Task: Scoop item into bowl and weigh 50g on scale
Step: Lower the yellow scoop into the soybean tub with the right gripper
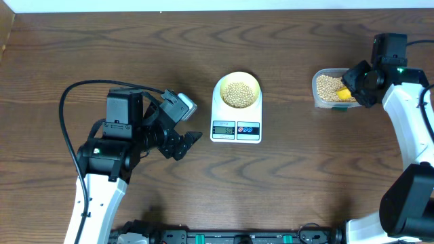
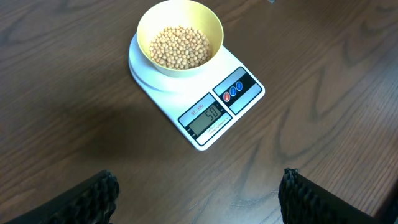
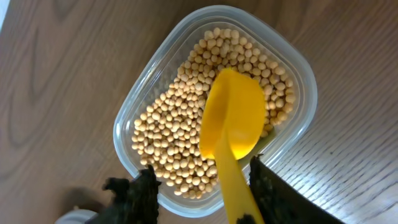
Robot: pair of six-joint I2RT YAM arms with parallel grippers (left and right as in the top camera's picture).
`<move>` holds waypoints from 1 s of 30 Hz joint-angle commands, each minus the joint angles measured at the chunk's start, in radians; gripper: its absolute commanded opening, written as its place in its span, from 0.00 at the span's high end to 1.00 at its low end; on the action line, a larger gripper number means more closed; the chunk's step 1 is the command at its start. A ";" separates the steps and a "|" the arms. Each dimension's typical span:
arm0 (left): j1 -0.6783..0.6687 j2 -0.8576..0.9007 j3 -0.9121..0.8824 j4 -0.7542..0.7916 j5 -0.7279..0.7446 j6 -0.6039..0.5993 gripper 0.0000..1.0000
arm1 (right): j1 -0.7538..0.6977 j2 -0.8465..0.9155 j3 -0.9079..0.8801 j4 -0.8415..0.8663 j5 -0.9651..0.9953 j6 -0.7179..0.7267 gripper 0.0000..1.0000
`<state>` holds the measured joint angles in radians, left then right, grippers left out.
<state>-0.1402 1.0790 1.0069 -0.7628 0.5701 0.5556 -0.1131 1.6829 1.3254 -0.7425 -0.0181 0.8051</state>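
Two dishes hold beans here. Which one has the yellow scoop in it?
The clear rectangular plastic container: the scoop lies on its beans. The round pale yellow bowl on the scale holds beans only.

Dark brown table [image 1: 285,190], its wood grain running in long streaks and oval loops, fills nearly the whole overhead view. Beyond the table's far edge lies a narrow pale strip [image 1: 81,5], which meets a pale wedge [image 1: 4,30] past the table's far left corner; whether these are wall or floor cannot be told. Even light from above the table gives soft shadows and a dull sheen on its top.
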 commanded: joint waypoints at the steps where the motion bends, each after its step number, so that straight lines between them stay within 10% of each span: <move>1: 0.004 0.000 -0.004 -0.003 0.001 0.013 0.16 | 0.009 0.004 0.001 -0.003 0.017 -0.047 0.46; 13: 0.004 0.000 -0.004 -0.003 0.001 0.013 0.16 | 0.007 0.004 0.001 -0.010 0.027 -0.159 0.11; 30: 0.004 0.000 -0.004 -0.003 0.001 0.013 0.16 | 0.007 -0.008 0.002 -0.067 0.027 -0.513 0.01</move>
<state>-0.1402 1.0790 1.0069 -0.7628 0.5701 0.5556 -0.1131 1.6829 1.3254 -0.7998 -0.0032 0.3836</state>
